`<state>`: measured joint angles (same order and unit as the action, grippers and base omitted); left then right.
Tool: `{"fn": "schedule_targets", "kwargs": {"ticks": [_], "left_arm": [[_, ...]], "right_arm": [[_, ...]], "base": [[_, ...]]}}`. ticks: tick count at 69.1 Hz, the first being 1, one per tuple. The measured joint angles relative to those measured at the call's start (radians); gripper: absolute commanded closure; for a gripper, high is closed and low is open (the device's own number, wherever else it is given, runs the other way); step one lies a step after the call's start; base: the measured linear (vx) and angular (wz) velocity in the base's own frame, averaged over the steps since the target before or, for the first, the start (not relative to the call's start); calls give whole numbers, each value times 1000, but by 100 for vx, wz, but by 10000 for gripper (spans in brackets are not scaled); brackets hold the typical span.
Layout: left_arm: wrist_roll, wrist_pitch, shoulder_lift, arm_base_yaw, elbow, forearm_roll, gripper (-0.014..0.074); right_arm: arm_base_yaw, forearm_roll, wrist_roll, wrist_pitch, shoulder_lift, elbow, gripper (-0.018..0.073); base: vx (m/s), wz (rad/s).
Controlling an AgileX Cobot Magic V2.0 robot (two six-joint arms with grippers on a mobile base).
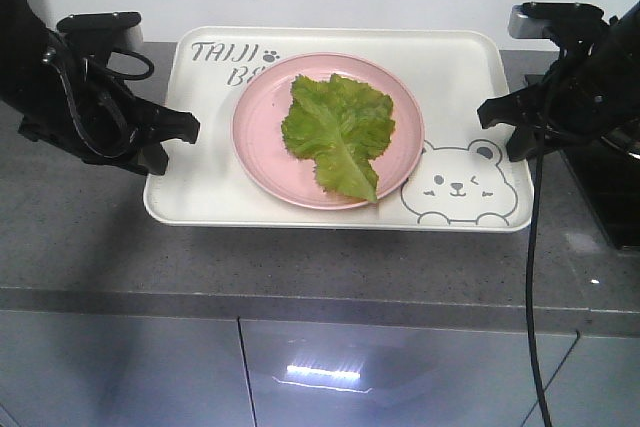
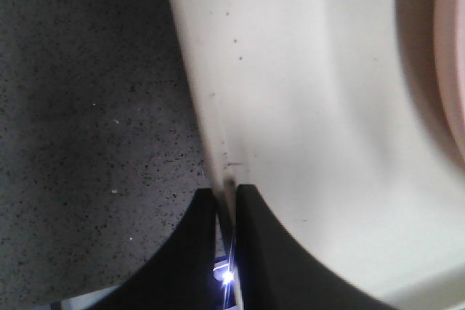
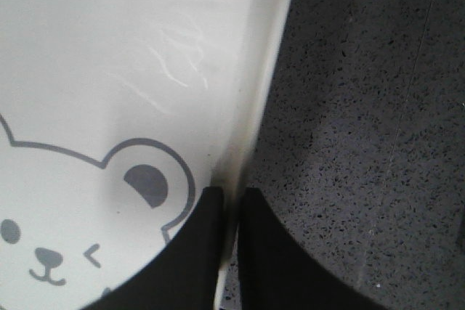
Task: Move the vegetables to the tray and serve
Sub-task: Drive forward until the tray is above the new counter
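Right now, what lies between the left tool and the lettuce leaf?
In the front view: the tray rim that the left tool pinches, bare tray floor, then pink plate under the lettuce leaf.

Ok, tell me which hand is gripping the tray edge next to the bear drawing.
The right hand: it pinches the tray rim beside the bear; the left hand grips the plain opposite rim.

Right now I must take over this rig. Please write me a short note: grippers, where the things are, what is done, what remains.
Left gripper: shut on the tray's left rim.
Right gripper: shut on the tray's right rim.
Lettuce leaf lies on the pink plate, which sits on the tray. The tray is held above the grey counter.
Done: vegetables are on the tray, and both rims are gripped.
Left: hold the tray level with both arms together and serve it.
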<state>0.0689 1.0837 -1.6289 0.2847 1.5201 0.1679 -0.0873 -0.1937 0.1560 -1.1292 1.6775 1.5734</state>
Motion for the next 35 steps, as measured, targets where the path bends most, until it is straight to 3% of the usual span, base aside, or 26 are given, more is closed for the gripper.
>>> {"fn": "schedule_targets", "kwargs": {"ticks": [35], "left_arm": [[0,0,0,0,0,0,602]], "right_arm": [[0,0,0,0,0,0,565]], "base": [[7,0]]}}
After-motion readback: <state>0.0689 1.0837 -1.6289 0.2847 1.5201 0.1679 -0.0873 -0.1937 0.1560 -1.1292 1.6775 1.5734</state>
